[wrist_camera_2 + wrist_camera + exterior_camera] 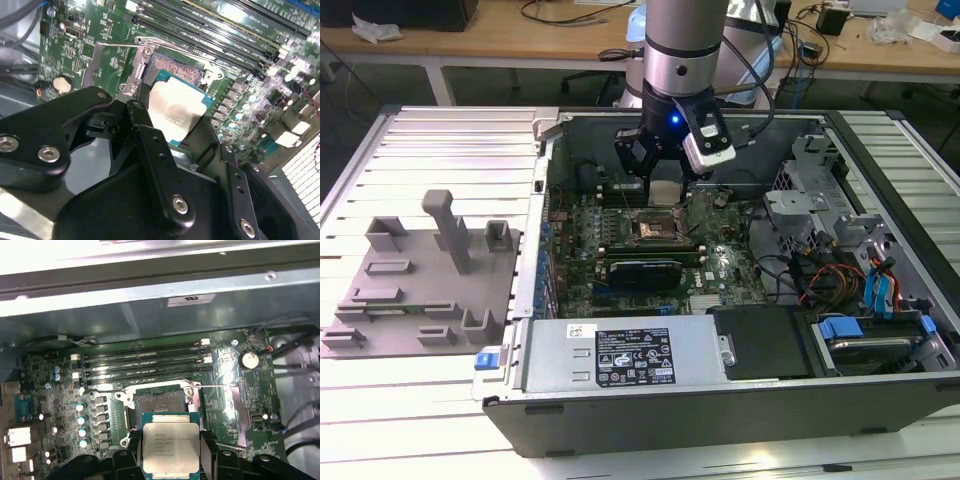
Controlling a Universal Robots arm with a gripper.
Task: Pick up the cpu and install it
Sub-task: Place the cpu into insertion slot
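First wrist view shows the gripper point(171, 460) clamped on two opposite edges of the cpu point(170, 442), carrying it flat and metal top up beside the open socket point(156, 402) on the motherboard point(222, 385), apparently to line it up for seating.

Open computer case point(720, 425) and surrounding items

Inside the case, the green motherboard point(725, 268) lies flat on the floor, carrying the memory slots point(145, 362) and a coin cell battery point(248, 359). The silver power supply point(560, 365) sits against the case's near wall. Outside the case, at the exterior view's left, a grey pegged plate point(420, 285) lies on the slatted metal table point(450, 150). Wooden desks point(470, 45) stand beyond the case.
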